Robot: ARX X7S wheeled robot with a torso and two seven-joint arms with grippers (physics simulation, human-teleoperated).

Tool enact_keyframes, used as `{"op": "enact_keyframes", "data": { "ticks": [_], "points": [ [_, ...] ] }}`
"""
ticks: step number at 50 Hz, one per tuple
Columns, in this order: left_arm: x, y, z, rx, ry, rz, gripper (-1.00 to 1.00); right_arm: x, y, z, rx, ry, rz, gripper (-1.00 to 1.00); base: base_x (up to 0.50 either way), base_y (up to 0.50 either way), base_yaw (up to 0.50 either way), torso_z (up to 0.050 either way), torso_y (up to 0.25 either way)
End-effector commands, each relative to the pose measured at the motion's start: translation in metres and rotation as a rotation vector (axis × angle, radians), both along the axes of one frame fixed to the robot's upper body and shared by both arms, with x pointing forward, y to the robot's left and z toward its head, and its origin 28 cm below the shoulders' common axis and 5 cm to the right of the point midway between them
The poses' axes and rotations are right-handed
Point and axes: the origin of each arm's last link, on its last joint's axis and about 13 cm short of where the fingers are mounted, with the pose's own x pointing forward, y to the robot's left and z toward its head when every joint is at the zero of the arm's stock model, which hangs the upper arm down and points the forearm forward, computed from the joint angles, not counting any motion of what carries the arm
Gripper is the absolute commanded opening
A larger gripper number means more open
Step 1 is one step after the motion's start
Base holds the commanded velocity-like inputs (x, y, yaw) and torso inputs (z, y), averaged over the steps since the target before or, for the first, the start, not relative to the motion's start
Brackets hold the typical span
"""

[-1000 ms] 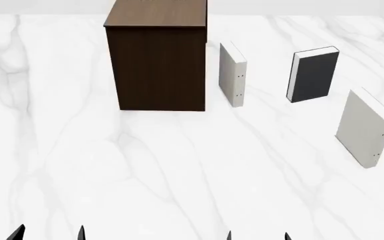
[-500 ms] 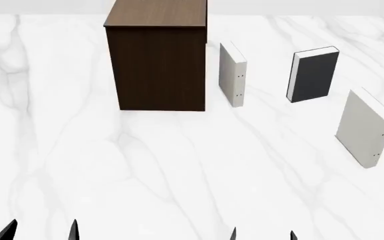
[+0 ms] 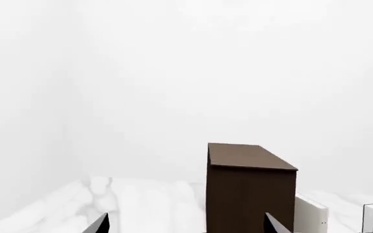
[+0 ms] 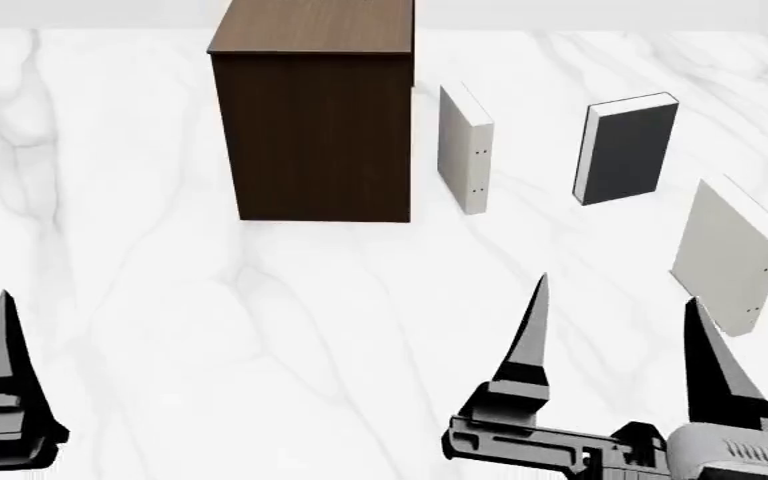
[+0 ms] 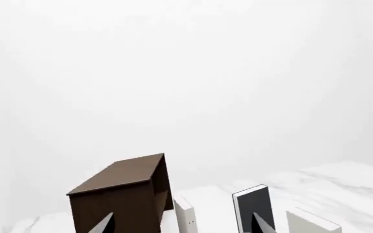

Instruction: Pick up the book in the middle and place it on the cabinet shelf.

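Three books: we see them standing upright and well apart on the white marbled bench [image 4: 291, 330], to the right of the cabinet shelf [image 4: 315, 130].
Book: the book [image 4: 628, 150] in the middle is thick, with a plain charcoal cover and white page edges along its top and left side; it stands farthest back of the three.
Off-white books: the left off-white book [image 4: 464, 150] stands just beside the cabinet shelf, the right off-white book [image 4: 731, 255] nearer to us; both show small dark dots low on the spine.
Cabinet shelf: tall, dark brown wood grain, lighter flat top; its far edge is cut off in the head view.
Shelf contents: we cannot see into it from any view; the top carries nothing.
Right gripper: the right gripper [image 4: 614, 325] hovers high over the bench, jaws spread wide, holding nothing.
Left gripper: the left gripper [image 3: 186, 224] shows only one finger in the head view; the left wrist view shows two tips apart, jaws spread.
Hard to make out: in both wrist views only the finger tips show.
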Motion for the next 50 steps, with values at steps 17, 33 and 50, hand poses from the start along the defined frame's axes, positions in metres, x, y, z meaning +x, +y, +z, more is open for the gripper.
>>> {"op": "enact_keyframes", "data": {
  "ticks": [17, 33, 50],
  "points": [
    [-0.029, 0.007, 0.072, 0.032, -0.238, 0.039, 1.00, -0.031, -0.004, 0.058, 0.000, -0.179, 0.035, 1.00, 0.00, 0.00, 0.00, 0.000, 0.000],
    [-0.030, 0.007, 0.073, 0.027, -0.235, 0.035, 1.00, -0.030, -0.004, 0.058, 0.001, -0.143, 0.024, 1.00, 0.22, 0.00, 0.00, 0.000, 0.000],
    [-0.030, 0.006, 0.072, 0.019, -0.227, 0.024, 1.00, -0.031, -0.005, 0.060, 0.028, -0.139, 0.025, 1.00, 0.50, 0.00, 0.00, 0.000, 0.000]
  ]
}}
